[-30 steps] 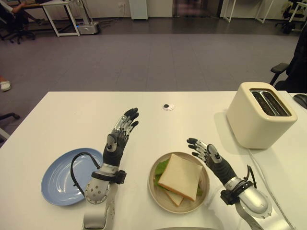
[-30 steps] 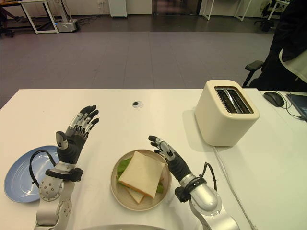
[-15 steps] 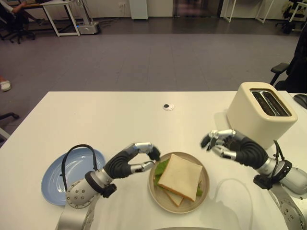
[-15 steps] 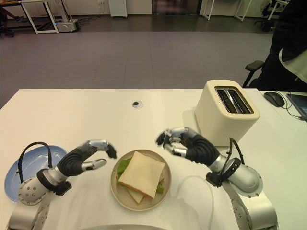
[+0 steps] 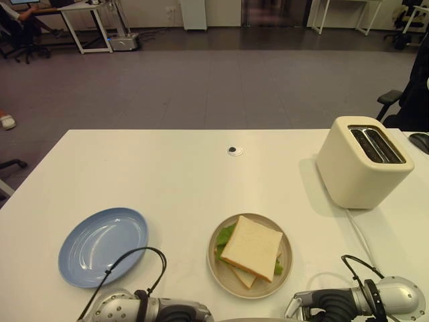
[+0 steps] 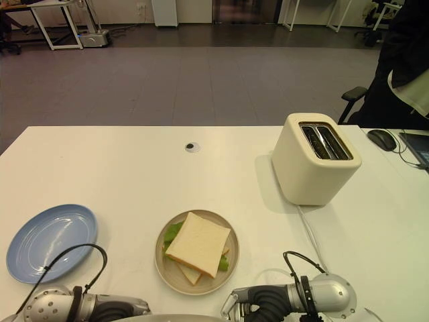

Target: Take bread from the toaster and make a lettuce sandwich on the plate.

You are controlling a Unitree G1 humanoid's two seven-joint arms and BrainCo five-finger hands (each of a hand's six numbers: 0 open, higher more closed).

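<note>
On the white table point(image 5: 167, 174) in the left eye view, near the front edge: a tan plate point(image 5: 287, 263) with the sandwich point(image 5: 251, 247) on it, lettuce point(image 5: 224, 236) poking out at the left from under the top slice. Looks assembled, so probably little of the task left. Well off to the right and further back, the toaster point(image 5: 362, 164). To the left of the sandwich, apart from it, a bare blue plate point(image 5: 100, 246). Low at the bottom edge, the left hand point(image 5: 175, 313), lying sideways and pointing towards the middle. Holds nothing that can be seen. Cannot tell whether it is open or closed.

In the right eye view, same layout. Toaster slots point(image 6: 324, 141) dark, with no bread standing up in them. At the bottom edge, just in front of the plate and to its right, the right hand point(image 6: 265, 300), also turned inward. Grip closed. A thin cord point(image 6: 305, 231) from the toaster down across the table towards that hand.

Risks, as a judgement: with both hands so near the plate's front rim, a careless lift could clip it and shift the plate. Top slice sits askew over the lower one, so could slide off with a knock. Could also snag the cord and tug the toaster.
</note>
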